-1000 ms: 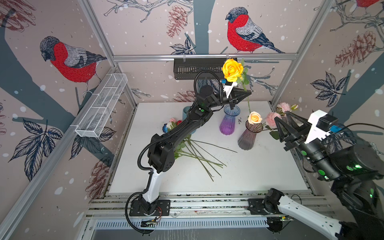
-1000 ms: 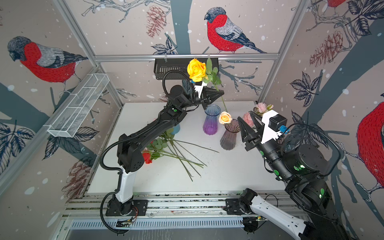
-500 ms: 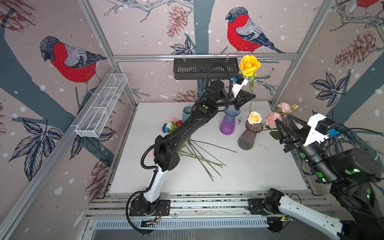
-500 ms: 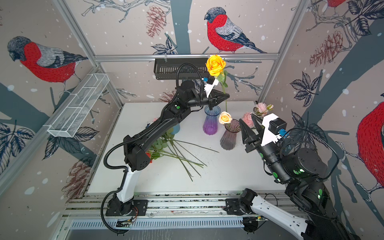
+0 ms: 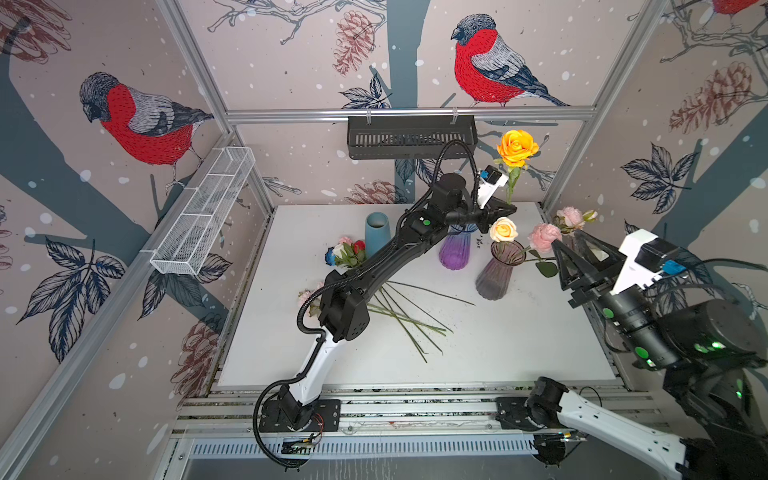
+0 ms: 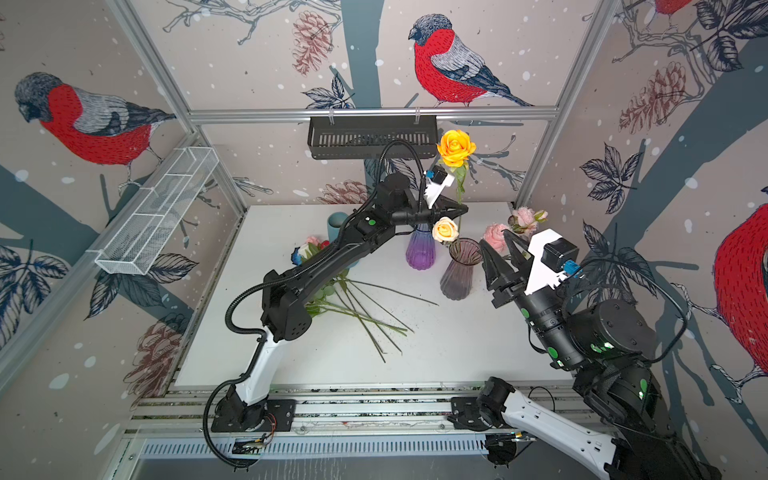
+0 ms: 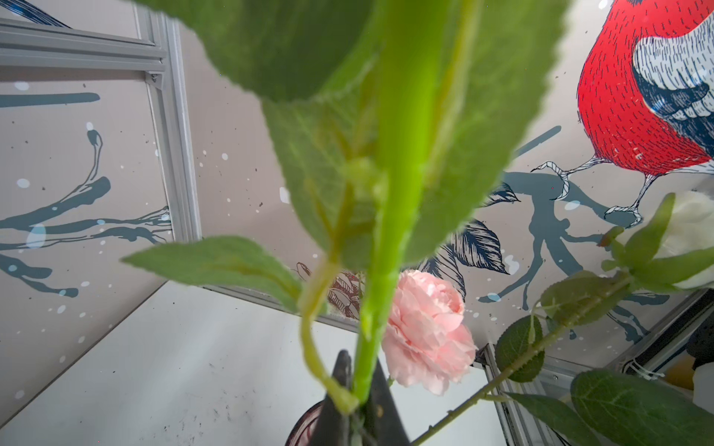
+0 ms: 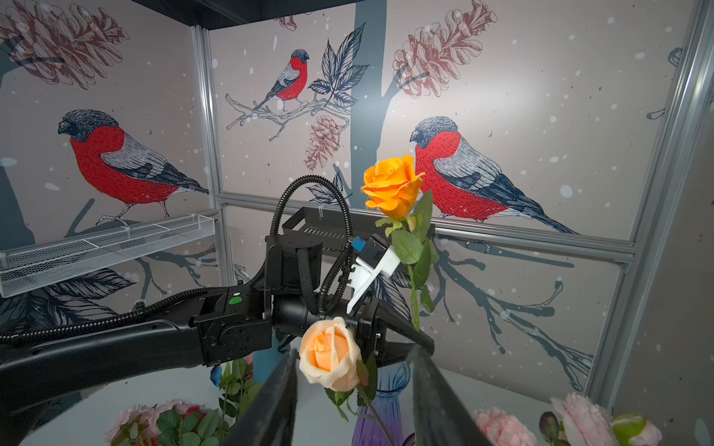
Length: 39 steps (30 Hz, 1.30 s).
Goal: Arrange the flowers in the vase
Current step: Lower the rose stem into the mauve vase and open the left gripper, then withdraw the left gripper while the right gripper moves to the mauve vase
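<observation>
Dial = table as seen in both top views, 12 at back wall.

1. L wall, off table: white wire basket (image 5: 203,216) on the frame rail.
2. 10 o'clock: loose flowers (image 5: 348,252) lying flat, with pink, red, white and blue heads bunched. Bare stems fan toward 5 and run partly under the L arm.
3. 11 o'clock: teal vase (image 5: 377,232), upright.
4. 12 o'clock: purple vase (image 5: 455,253), upright, top hidden behind the L wrist.
5. 1 o'clock, raised: left gripper (image 5: 513,206), claw pinching the green stem of the orange rose (image 5: 516,147). Head upright, high against the back wall. Left wrist view shows the stem passing btwn the black fingers (image 7: 340,380). The stem's lower end runs toward the smoky vase's mouth; cannot tell if it is inside.
6. 2 o'clock: smoky vase (image 5: 494,274), upright, holds the peach rose (image 5: 503,229). The pink carnation (image 5: 543,236) leans out over the rim toward 3.
7. 3 o'clock, table edge: right gripper (image 5: 568,237), claw spread, nothing btwn the jaws, near the carnation.
</observation>
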Each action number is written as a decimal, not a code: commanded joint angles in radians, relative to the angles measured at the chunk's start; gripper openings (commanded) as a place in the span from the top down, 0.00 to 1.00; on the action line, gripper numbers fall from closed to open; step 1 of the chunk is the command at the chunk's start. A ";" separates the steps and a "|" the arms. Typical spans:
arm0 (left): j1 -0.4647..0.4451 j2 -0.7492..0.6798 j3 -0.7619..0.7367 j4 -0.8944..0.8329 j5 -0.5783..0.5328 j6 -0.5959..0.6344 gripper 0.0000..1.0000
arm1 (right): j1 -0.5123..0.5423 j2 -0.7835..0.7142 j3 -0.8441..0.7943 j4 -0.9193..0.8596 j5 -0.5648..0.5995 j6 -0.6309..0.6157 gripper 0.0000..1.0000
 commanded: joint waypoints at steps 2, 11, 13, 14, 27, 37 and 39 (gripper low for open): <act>-0.011 0.008 0.013 0.014 -0.010 0.014 0.41 | 0.008 -0.012 0.003 0.014 0.035 0.012 0.52; -0.012 -0.071 -0.015 -0.160 -0.100 0.148 0.18 | 0.026 -0.009 0.012 0.008 0.051 0.008 0.52; -0.007 -0.123 -0.088 -0.167 -0.125 0.175 0.18 | 0.029 -0.008 0.015 0.001 0.055 0.014 0.52; -0.004 -0.160 -0.143 -0.151 -0.138 0.186 0.18 | 0.029 -0.006 0.019 -0.003 0.059 0.015 0.52; 0.189 -0.684 -0.855 0.190 -0.129 0.167 0.17 | 0.035 0.119 0.092 -0.022 0.016 0.047 0.51; 0.260 -1.078 -1.344 0.380 -0.368 0.347 0.17 | 0.046 0.358 0.179 -0.041 -0.436 0.045 0.53; 0.260 -1.140 -1.416 0.437 -0.483 0.351 0.17 | 0.099 0.468 0.234 -0.104 -0.525 0.047 0.53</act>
